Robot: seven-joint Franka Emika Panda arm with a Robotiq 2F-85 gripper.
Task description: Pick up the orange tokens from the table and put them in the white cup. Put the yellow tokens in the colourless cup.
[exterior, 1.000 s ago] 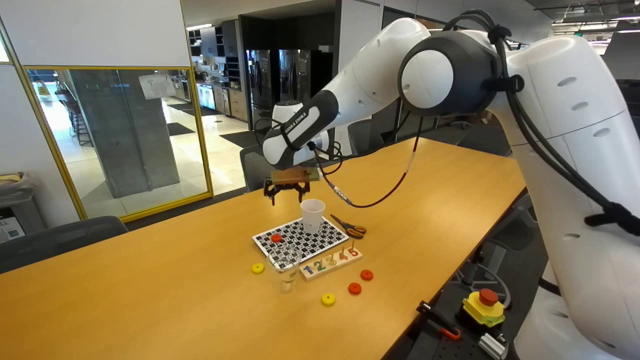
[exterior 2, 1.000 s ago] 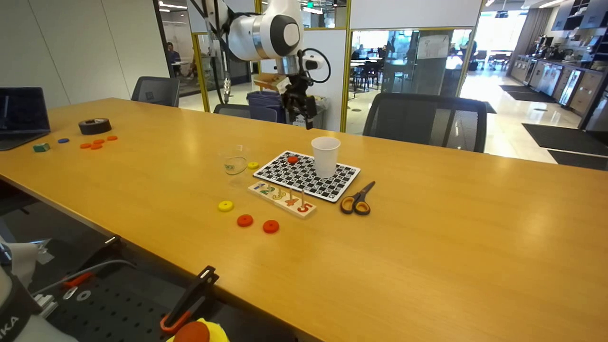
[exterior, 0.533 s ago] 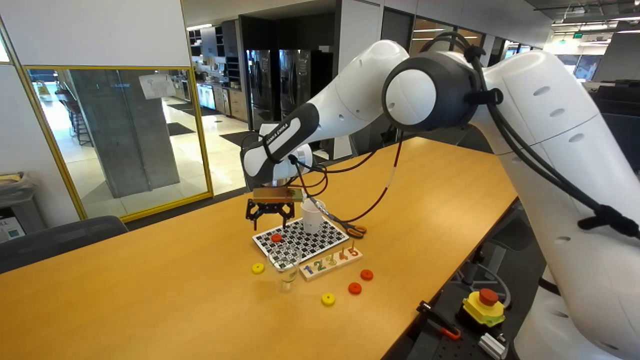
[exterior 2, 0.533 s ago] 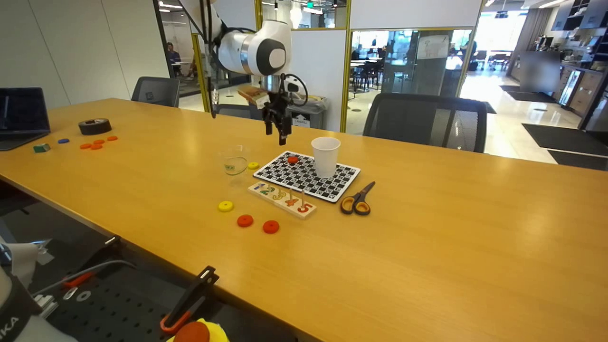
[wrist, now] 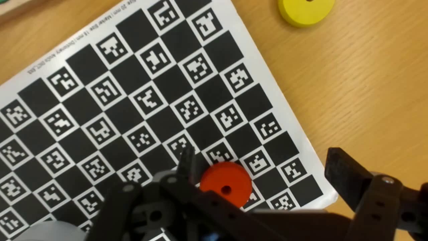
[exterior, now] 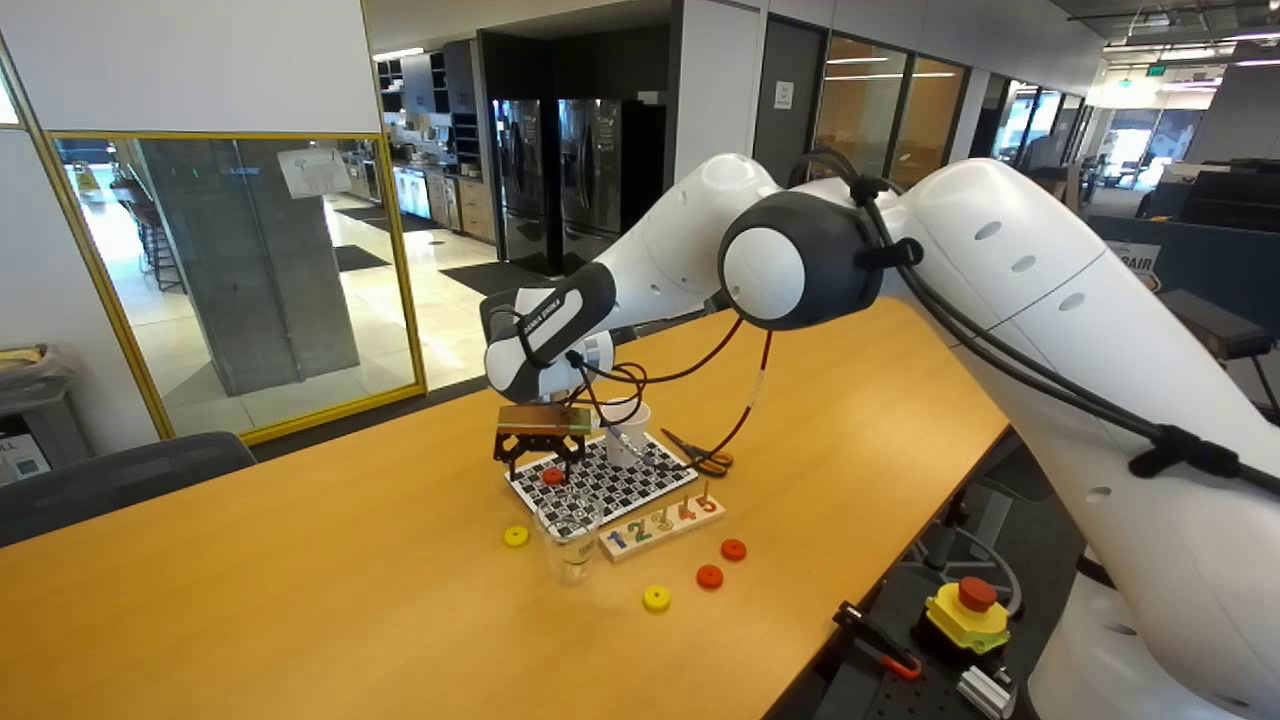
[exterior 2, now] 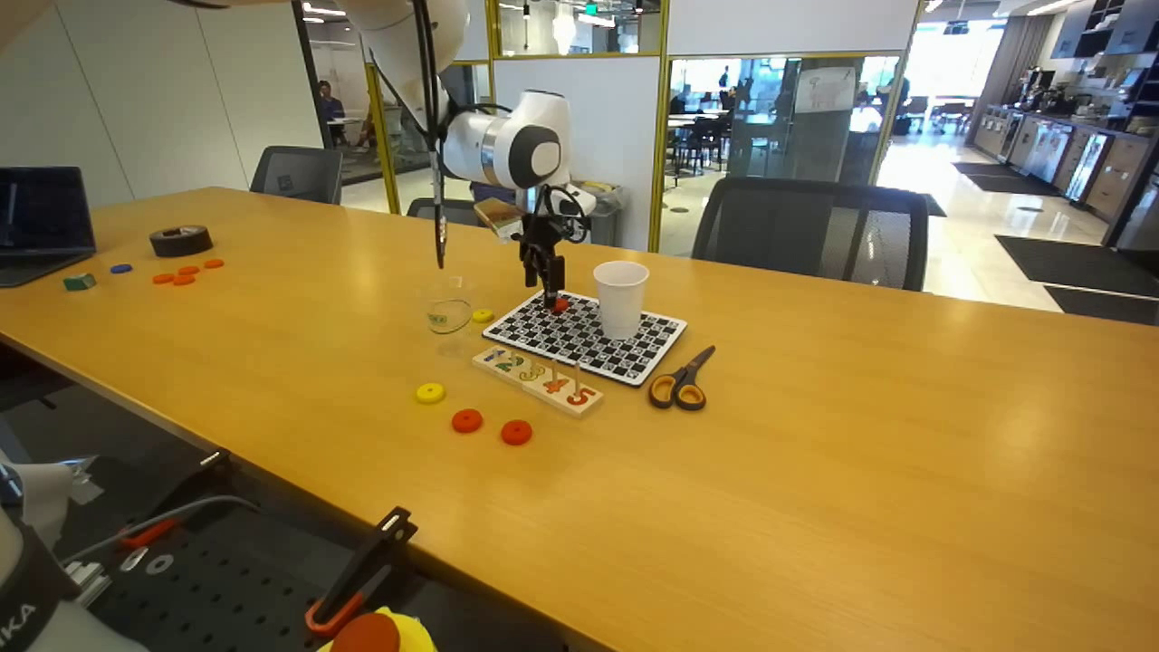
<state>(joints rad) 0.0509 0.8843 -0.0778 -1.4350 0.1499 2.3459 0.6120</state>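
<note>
Wrist view: pincer [wrist: 262,164] jaws wide apart, orange token [wrist: 230,180] between. In both exterior views, white cup [exterior 2: 621,301], pegboard [exterior 2: 539,384], scissors [exterior 2: 684,372] nearby.

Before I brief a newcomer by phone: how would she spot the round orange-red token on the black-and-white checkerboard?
On the long light-wood table, find the flat checkerboard bearing the opaque white cup. The round, holed orange-red token lies near one corner. Unlike the other orange tokens, it sits on the board.
</note>
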